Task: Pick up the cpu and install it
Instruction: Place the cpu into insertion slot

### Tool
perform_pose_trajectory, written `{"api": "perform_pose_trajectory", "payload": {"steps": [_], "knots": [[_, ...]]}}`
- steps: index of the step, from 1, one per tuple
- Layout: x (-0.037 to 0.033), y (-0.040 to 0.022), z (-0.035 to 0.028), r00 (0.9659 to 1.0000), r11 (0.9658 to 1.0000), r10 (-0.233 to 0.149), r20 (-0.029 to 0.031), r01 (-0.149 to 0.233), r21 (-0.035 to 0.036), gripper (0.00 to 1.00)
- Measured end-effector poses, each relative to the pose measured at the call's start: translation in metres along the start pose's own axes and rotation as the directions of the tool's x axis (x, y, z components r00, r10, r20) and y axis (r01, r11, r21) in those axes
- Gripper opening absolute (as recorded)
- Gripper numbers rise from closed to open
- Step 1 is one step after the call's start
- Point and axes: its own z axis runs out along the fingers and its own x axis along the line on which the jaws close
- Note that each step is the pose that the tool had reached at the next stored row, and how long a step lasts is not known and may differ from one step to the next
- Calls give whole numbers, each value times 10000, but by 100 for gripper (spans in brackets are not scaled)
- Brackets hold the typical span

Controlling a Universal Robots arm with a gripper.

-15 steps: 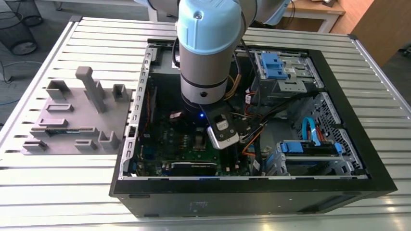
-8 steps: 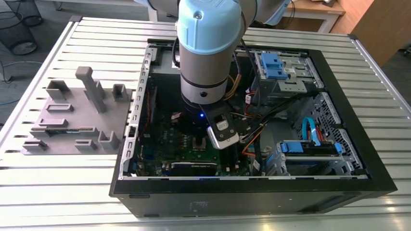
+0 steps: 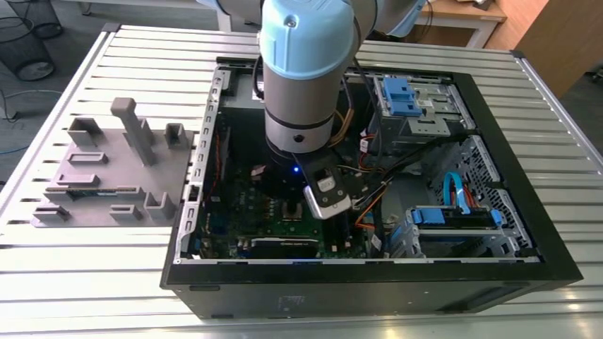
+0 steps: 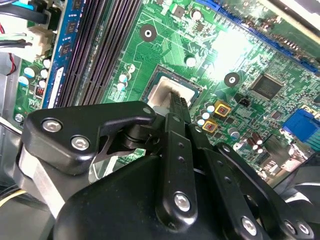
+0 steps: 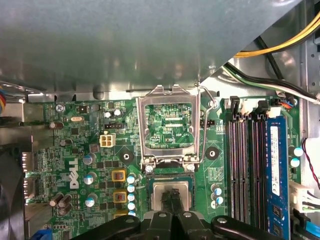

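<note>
Obs.: the arm (image 3: pixel 301 70) reached straight down into the open computer case (image 3: pixel 377 291), which lay on its side on the slatted metal table (image 3: pixel 94 282). A grey parts fixture (image 3: pixel 104 169) sat on the table toward the exterior view's left, just beside the case.

Gripper (image 5: pixel 172 196) was over the processor socket on the green motherboard (image 5: pixel 75 150). Its two dark fingers were drawn together, tips meeting, with nothing clamped between them. In the second wrist view the gripper (image 4: pixel 177 102) was seen edge-on, pointing at the same spot.

The cpu (image 5: pixel 159 192) lay flat in the socket, silver-grey top up, and was wider than the joined fingertips above its middle. Could not tell whether the tips touched it. It also showed in the second wrist view (image 4: pixel 159 94).

The metal retention bracket (image 5: pixel 141 130) stood swung open beside the socket. Memory slots (image 5: pixel 245 165) ran alongside.
</note>
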Motion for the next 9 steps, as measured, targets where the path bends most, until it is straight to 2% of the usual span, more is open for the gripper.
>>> {"api": "perform_pose_trajectory", "payload": {"steps": [3,5,9], "knots": [[0,-7,21,10000,10000,7,2,-7,10,11],[1,-8,54,10000,10000,7,1,-7,-14,11],[1,-8,59,10000,10000,7,-1,-7,-30,11]]}}
